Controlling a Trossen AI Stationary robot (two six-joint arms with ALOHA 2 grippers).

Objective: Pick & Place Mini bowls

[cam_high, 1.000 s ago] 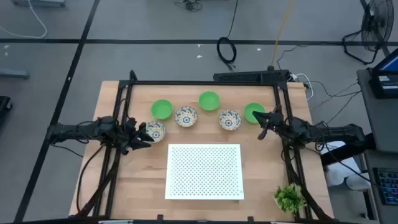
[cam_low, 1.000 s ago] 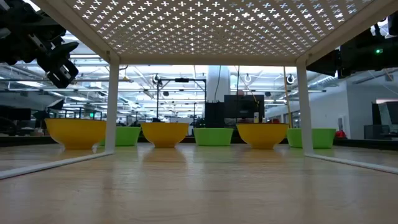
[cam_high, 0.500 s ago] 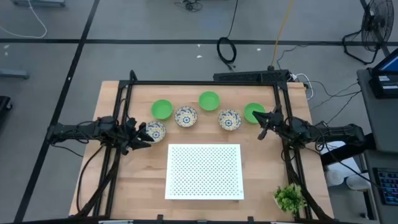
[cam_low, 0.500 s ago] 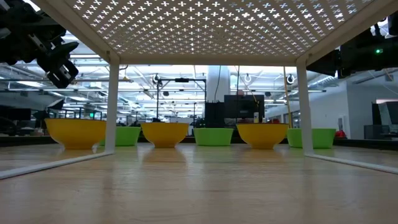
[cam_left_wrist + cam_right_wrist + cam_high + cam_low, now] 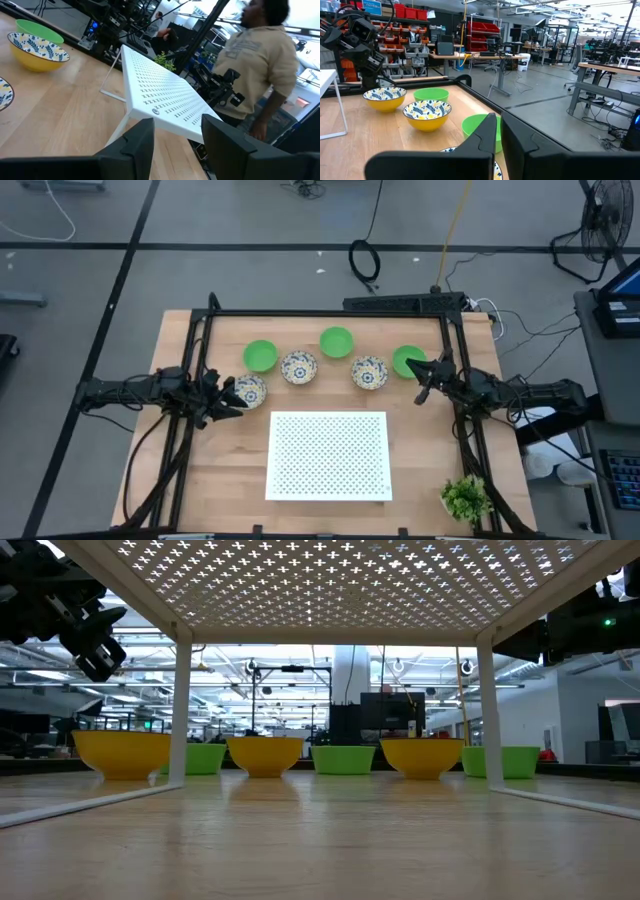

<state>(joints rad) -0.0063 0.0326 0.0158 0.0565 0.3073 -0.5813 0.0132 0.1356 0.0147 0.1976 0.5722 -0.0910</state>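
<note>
High view shows the left gripper (image 5: 228,394), fingers partly apart and empty, just beside the leftmost patterned bowl (image 5: 249,390), which lies toward table centre from it, while the right gripper (image 5: 424,383), pinched shut, sits by the rightmost green bowl (image 5: 405,360)

The table (image 5: 240,470) is pale, matt wood with a visible grain. At frame centre, the white rack (image 5: 329,456) looks like perforated painted metal. The patterned bowls (image 5: 427,114) shine like glazed ceramic (yellow outside); the green bowls (image 5: 336,341) look like smooth plastic.
</note>
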